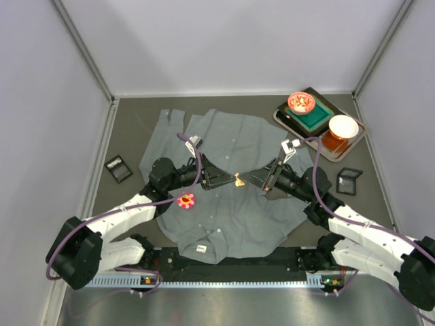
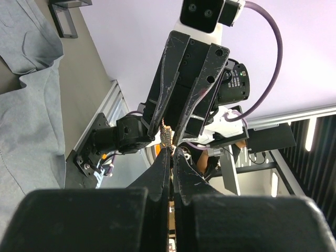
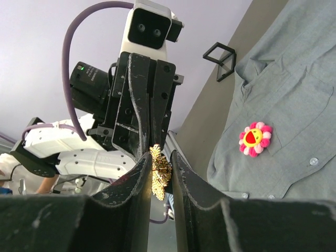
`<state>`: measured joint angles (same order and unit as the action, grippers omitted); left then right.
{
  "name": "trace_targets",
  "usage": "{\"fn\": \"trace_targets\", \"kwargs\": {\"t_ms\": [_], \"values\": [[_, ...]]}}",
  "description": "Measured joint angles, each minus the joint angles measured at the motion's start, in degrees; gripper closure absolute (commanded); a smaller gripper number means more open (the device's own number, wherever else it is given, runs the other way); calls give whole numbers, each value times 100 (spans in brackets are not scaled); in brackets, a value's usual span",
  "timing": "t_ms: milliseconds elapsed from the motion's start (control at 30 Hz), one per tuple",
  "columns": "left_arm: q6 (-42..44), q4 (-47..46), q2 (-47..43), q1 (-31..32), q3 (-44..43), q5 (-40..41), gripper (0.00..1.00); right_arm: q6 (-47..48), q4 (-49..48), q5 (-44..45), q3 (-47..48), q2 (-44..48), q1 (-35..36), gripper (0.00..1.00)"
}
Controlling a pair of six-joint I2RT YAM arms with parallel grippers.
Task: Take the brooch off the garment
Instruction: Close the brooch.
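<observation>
Top view: the gold brooch [image 1: 239, 180] hangs mid-frame over the garment [image 1: 231, 224], between both arms' fingertips. Left wrist view: the left gripper [image 2: 169, 149] pinches it at centre frame, fully closed. Right wrist view: the right gripper [image 3: 159, 158] straddles it with narrow jaws, contact unclear. This is probably a handover, needing a firm close before any release.

Both arms reach forward from their bases and lean inward, so that the two grippers meet tip to tip in the air between them. The left arm [image 1: 129, 210] stretches forward and to the right. The left gripper [image 1: 229, 180] points right with its fingers [image 2: 160, 173] pressed flat together, pinching the edge of the brooch [image 3: 159, 170] at their tips. The right arm [image 1: 353, 227] angles forward and to the left, bent sharply close to its base. The right gripper [image 1: 249, 179] points left, facing the other head on. Its fingers [image 3: 135, 182] stand a little apart on either side of the brooch, and whether they press on it cannot be told
</observation>
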<state>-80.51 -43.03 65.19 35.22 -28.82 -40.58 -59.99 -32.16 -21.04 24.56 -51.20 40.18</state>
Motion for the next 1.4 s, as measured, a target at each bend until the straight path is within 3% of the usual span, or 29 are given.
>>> {"fn": "trace_targets", "kwargs": {"t_ms": [667, 867, 1133, 1267, 1400], "values": [[-380, 157, -131, -68, 98, 420, 100, 234, 31, 1019, 181, -229, 424, 81], [-387, 173, -131, -68, 114, 450, 100, 238, 42, 1067, 181, -256, 476, 66], [-376, 313, -133, -17, 129, 420, 100, 247, 212, 1056, 181, -120, 562, 55], [-348, 348, -155, -9, 131, 422, 100, 293, 372, 1075, 181, 59, 564, 39], [-332, 433, -173, -9, 131, 420, 100, 601, 863, 1121, 184, 402, 564, 31]]}}
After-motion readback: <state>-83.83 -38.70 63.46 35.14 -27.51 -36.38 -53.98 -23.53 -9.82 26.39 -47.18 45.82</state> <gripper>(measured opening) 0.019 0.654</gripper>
